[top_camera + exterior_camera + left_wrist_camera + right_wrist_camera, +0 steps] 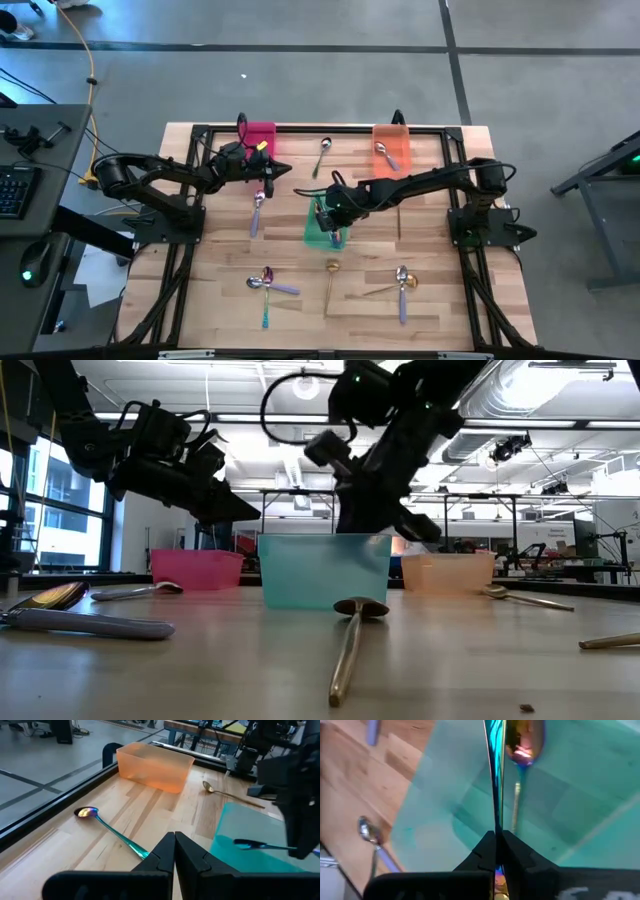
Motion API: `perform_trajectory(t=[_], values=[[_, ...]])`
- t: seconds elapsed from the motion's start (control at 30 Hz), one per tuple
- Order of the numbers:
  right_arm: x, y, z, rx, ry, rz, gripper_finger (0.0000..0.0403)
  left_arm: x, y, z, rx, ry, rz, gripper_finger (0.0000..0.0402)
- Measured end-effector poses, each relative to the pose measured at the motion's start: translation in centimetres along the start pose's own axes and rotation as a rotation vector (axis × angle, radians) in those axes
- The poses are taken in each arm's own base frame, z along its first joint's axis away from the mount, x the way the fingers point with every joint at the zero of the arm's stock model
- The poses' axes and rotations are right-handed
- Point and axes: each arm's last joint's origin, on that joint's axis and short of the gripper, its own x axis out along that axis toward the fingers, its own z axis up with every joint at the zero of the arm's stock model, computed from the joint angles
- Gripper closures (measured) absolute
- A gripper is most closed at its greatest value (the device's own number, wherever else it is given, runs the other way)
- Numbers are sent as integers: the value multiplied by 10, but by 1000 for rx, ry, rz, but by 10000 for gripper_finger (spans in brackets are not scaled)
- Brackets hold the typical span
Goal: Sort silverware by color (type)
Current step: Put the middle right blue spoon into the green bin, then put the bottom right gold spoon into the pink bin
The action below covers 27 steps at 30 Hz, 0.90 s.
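My right gripper (328, 208) hangs over the green bin (312, 232) at the table's middle, shut on an iridescent spoon with a teal handle (255, 844). Another iridescent spoon bowl (523, 742) shows inside the bin beyond it. My left gripper (283, 170) hovers shut and empty near the pink bin (260, 135). On the table in front of it lies a teal-handled spoon (110, 830). A purple-handled spoon (258, 210) lies left of the green bin. Several more spoons lie along the near side, among them a gold one (350, 640). My right gripper pinches the spoon's thin handle (495, 822) between its two fingers, seen edge-on in the right wrist view. The fingers slant down from the table's right side. The handle runs straight out past the fingertips. The spoon is lowered into the green bin's opening.
The orange bin (392, 145) stands at the far right with a spoon inside. A gold spoon (225, 792) lies on the wood beside it. A black frame rail (330, 128) runs along the table's far edge. Bare wood lies between the bins and the near spoons.
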Motion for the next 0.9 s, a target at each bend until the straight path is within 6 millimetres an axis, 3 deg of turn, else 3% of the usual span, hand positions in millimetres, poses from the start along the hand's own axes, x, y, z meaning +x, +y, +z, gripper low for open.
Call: perform_trajectory(t=[0.3, 0.63, 0.77, 0.9], values=[[9, -4, 0, 6, -12, -34, 397, 0, 0, 0, 0, 0, -1, 401], [6, -6, 5, -145, -29, -50, 331, 0, 0, 0, 2, 0, -1, 401], [-13, 0, 8, -239, -60, -5, 324, 0, 0, 0, 1, 1, 0, 401], [-48, 10, 8, -352, -123, 48, 341, 0, 0, 0, 2, 1, 0, 401]])
